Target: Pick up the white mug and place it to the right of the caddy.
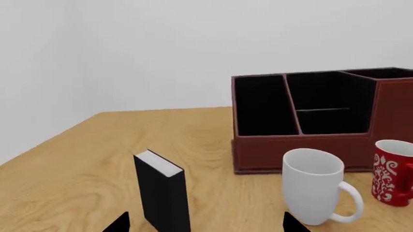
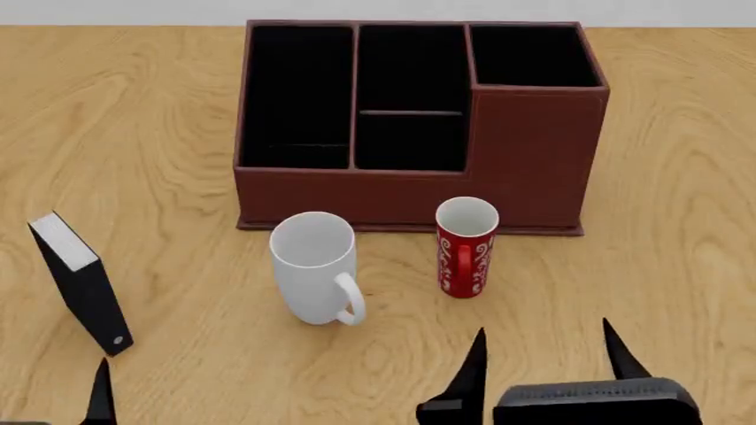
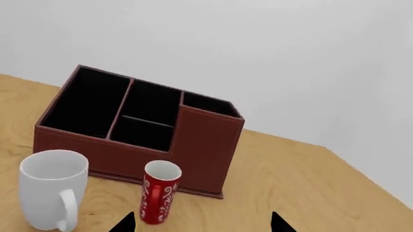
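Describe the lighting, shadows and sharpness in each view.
Head view: even, flat light, sharp throughout, only a faint shadow under the white mug. Left wrist view: crisp, the caddy compartments pure black. Right wrist view: equally sharp, no glare on the red mug.

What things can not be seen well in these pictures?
- Left gripper: head view shows one fingertip only; the frame edge cuts the rest.
- Red mug: cut by the left wrist view's edge.
- Caddy: its compartment floors are lost in black lining.
- White mug: its inside bottom is hidden.
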